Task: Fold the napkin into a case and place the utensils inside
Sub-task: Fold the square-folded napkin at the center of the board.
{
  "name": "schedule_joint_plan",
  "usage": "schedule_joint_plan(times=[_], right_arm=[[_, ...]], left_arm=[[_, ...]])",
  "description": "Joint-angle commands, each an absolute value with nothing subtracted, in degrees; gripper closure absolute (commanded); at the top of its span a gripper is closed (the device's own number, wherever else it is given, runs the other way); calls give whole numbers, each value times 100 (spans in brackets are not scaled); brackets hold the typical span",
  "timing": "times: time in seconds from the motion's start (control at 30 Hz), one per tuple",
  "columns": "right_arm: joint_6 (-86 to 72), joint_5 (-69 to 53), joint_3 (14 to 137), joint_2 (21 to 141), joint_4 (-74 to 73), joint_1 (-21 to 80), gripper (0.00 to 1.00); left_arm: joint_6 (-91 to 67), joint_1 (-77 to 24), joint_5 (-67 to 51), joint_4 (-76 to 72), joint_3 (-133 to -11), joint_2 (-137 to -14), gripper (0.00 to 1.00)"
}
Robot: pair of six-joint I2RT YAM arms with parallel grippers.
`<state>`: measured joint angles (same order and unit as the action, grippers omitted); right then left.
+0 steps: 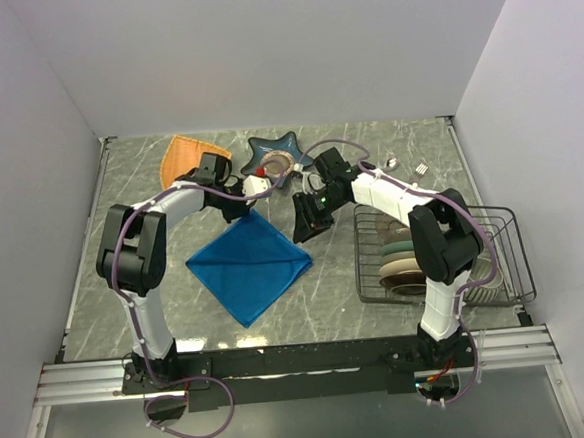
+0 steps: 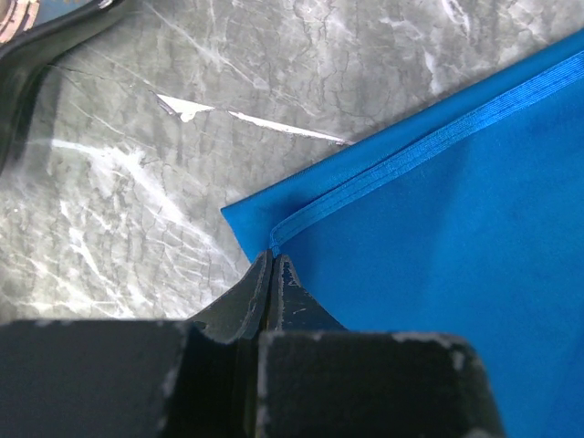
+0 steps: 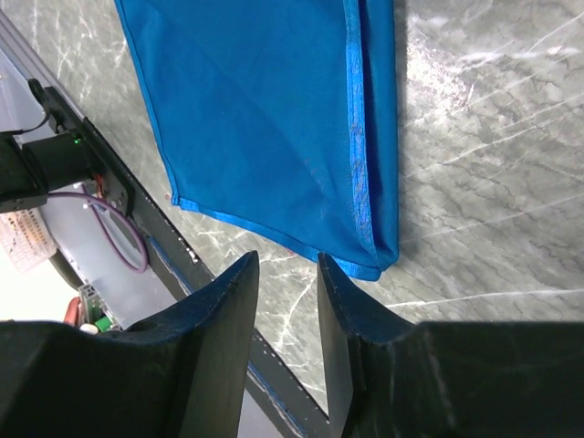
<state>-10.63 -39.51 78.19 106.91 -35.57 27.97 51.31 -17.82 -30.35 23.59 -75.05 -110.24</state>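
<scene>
The bright blue napkin (image 1: 247,264) lies on the marble table as a diamond, with one layer folded over another. My left gripper (image 1: 243,208) is at its far corner, shut on the hemmed corner of the upper layer (image 2: 272,248). The napkin fills the right of the left wrist view (image 2: 438,255). My right gripper (image 1: 306,224) is open and empty, a little above the table beside the napkin's right corner (image 3: 372,260); its fingertips (image 3: 287,269) hold nothing. The silver spoon (image 1: 392,160) and fork (image 1: 421,170) lie at the back right. No finished case shows.
An orange triangular dish (image 1: 189,156) and a dark star-shaped dish (image 1: 273,156) sit at the back. A black wire rack (image 1: 505,254) with plates stands at the right. The table's near rail (image 3: 100,182) shows in the right wrist view.
</scene>
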Motion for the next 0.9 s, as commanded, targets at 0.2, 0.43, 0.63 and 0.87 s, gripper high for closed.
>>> schedule_joint_plan(times=[0.2,0.43,0.63,0.87], right_arm=[[-1011,-4008,7594,10600,-3419,2768,61],[-1011,-4017,7427,10336,-3147,2795,60],[-1221,-4069,7278,10011,-2516,2909,59],[-2047,-4359,6996,9738,-1241,3532,38]], left_arm=[[5265,-1767,-3349,2127,-7848,-11215,96],[4906,-1775,-3401,2100,-8059,-11241,66],[3415,-1240,-3919,2398,-8209,-10391,37],[272,-18,-5878,2191,-6817,-8852,17]])
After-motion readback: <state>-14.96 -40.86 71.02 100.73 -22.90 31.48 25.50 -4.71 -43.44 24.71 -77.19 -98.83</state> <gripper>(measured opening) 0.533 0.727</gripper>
